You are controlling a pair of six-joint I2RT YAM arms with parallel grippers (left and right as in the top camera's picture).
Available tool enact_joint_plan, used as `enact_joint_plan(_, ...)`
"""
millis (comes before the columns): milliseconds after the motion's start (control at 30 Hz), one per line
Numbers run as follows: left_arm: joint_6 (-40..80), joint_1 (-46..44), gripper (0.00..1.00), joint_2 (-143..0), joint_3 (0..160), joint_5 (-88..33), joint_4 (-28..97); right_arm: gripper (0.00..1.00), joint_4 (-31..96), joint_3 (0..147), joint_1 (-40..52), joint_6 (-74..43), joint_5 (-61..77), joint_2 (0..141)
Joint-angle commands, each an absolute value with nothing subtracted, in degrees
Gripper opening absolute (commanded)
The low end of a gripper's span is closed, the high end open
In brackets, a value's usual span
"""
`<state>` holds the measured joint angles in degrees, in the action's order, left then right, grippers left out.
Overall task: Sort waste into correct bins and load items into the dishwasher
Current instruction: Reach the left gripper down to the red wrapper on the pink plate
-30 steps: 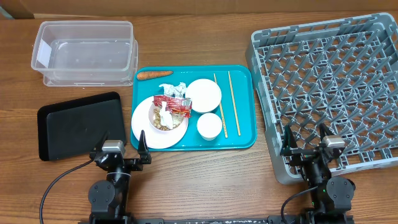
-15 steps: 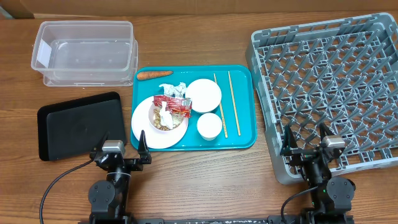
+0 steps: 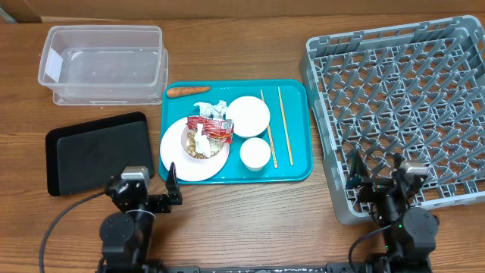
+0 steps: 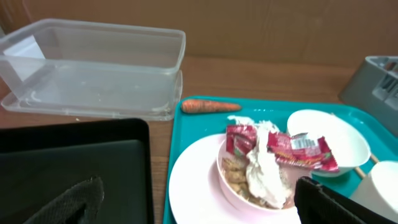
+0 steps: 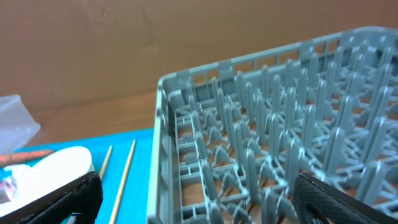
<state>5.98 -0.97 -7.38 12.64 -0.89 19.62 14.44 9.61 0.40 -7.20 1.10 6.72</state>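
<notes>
We see left pincer [image 3: 145, 176] released, just near-side of pink plate [image 3: 176, 164]; right pincer [image 3: 377, 171] released over grey rack [image 3: 394, 83] near edge.

Light: bright, even, from above. Overhead view: sharp, with faint short shadows. Left wrist view: soft; left gripper's dark fingers [image 4: 68, 202] blurred; pale sheen on shallow black rectangular tray [image 4: 74, 149] just beyond them. Right wrist view: hazy; right gripper's dark fingers [image 5: 56, 202] blurred; large square grey plastic dish rack [image 5: 280, 137] beyond them unfocused.
</notes>
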Motion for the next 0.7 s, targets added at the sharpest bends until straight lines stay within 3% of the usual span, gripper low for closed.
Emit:
enact_joint_plan(0, 6.44, -0.40, 1.00, -12.91, 19.57, -1.34, 20.73, 1.00, 14.87, 16.69, 0.32, -7.49, -0.01, 10.66)
enact_joint_plan(300, 6.50, -0.40, 1.00, -36.71, 43.90, -3.77, 38.15, 1.00, 31.70, 39.44, 0.32, -7.51, 0.10, 31.44)
enact_joint_plan(533, 6.44, -0.40, 1.00, -57.30, 69.14, -6.04, 64.45, 1.00, 54.70, 62.89, 0.32, -7.31, 0.10, 52.21)
enact_joint_plan(667, 6.48, -0.40, 1.00, -61.95, 72.16, -7.51, 65.71, 1.00, 56.60, 66.39, 0.32, -7.46, 0.19, 56.95)
